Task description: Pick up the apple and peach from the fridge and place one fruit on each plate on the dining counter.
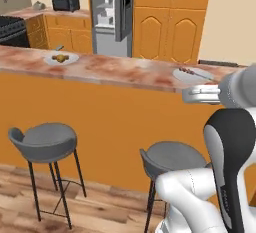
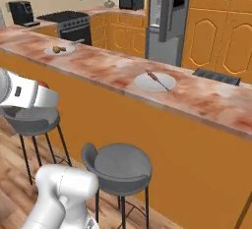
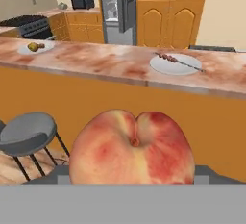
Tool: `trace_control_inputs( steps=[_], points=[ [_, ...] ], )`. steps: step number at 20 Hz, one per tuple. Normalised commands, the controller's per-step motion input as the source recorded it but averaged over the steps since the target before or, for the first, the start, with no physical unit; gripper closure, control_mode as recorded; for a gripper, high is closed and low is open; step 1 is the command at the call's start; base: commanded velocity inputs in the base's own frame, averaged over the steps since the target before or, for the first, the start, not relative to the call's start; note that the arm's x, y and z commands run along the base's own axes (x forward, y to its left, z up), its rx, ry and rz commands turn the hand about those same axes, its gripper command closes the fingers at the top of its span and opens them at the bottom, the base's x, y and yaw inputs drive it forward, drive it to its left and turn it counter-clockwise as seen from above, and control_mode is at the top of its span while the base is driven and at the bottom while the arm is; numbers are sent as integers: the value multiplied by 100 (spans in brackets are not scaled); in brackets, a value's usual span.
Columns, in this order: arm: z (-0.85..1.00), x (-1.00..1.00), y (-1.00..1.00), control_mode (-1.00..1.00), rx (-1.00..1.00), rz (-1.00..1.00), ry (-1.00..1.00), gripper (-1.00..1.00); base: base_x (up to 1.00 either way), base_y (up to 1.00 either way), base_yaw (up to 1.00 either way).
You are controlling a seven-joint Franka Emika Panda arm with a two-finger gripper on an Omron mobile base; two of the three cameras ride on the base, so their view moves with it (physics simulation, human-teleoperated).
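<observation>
Orange panelled cupboards [image 1: 170,17] line the back of a simulated kitchen, and among them stands the fridge [image 1: 111,14], tall and dark grey, its door swung open on white shelves. In front runs the dining worktop [image 1: 115,72], long, with a reddish-brown marbled top and a plain orange front. Two grey bar stools [image 1: 46,142] stand on the wooden floor below it. Two round white plates sit on the worktop, well apart. The left plate [image 1: 61,58] carries a small yellowish-brown item, too small to identify. The right plate [image 3: 175,64] has a thin skewer-like utensil lying across it. The white robot arm reaches out low in front of the worktop, short of the right plate. In the hand view the peach [image 3: 132,148], pink and yellow with its stem dimple facing the camera, sits between the fingers of the claw [image 3: 132,179], which is closed around the fruit and holds it clear of the worktop.
</observation>
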Motion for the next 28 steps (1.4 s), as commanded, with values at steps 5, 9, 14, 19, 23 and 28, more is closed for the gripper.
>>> trace_control_inputs(
  steps=[5, 9, 14, 19, 23, 28],
  points=[
    [0, 0, 0, 100, 0, 0, 0, 100, 86, 35, -64],
    [0, 0, 0, 100, 0, 0, 0, 100, 93, 5, -53],
    [0, 0, 0, 100, 0, 0, 0, 100, 100, 9, -27],
    [0, 0, 0, 100, 0, 0, 0, 100, 100, 0, -8],
    [0, 0, 0, 100, 0, 0, 0, 100, 100, 16, -29],
    [-6, 100, 1, -100, 8, -24, 11, 100, 0, 0, 0]
  ],
)
